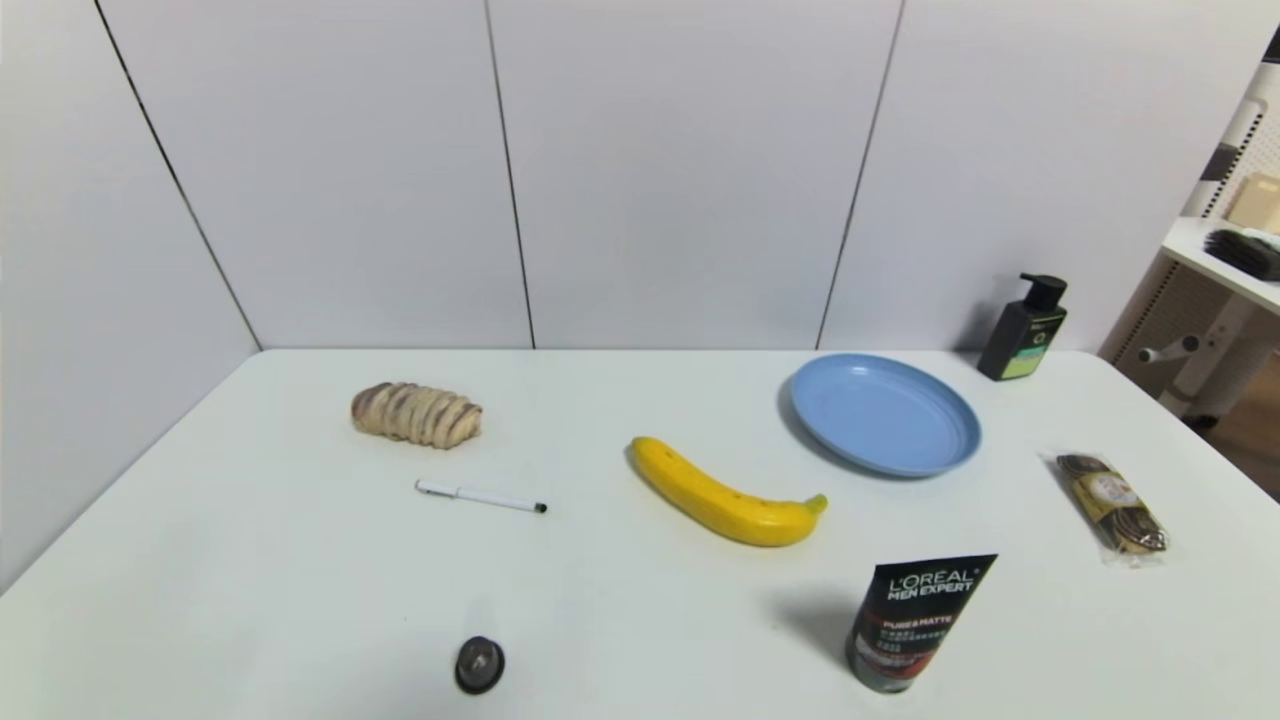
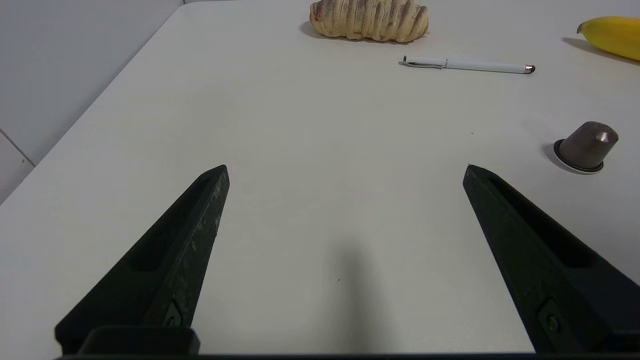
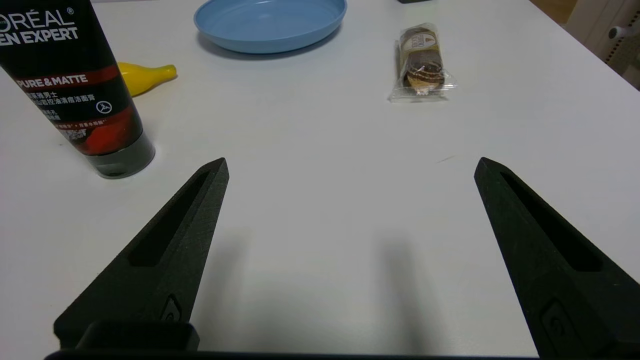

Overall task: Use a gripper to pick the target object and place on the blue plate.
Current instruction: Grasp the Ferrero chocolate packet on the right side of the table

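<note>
The white surface [image 1: 300, 560] carries all items; neither arm shows in the head view. The cookie packet [image 1: 1112, 505] lies flat near the surface's right edge, on the robot's right, untouched and apart from everything else. The blue plate [image 1: 885, 413] sits empty farther back and to the packet's left, well apart from it. A yellow banana [image 1: 722, 493] lies just left of the plate, not touching it. A black L'Oreal tube [image 1: 918, 620] stands upright on its cap near the front, between banana and packet. A dark pump bottle [image 1: 1023, 328] stands at the back wall, beside the plate.

On the left half: a striped bread loaf [image 1: 416, 413], a white pen [image 1: 480, 496] in front of it, and a small dark capsule [image 1: 480, 664] near the front edge.

The right gripper [image 3: 350, 167] hovers low over bare surface, fingers spread wide, holding nothing; the packet lies ahead of it, the tube to one side. The left gripper [image 2: 346, 170] likewise hangs above bare surface, spread wide and empty, with the capsule off to one side and the loaf and pen beyond.
</note>
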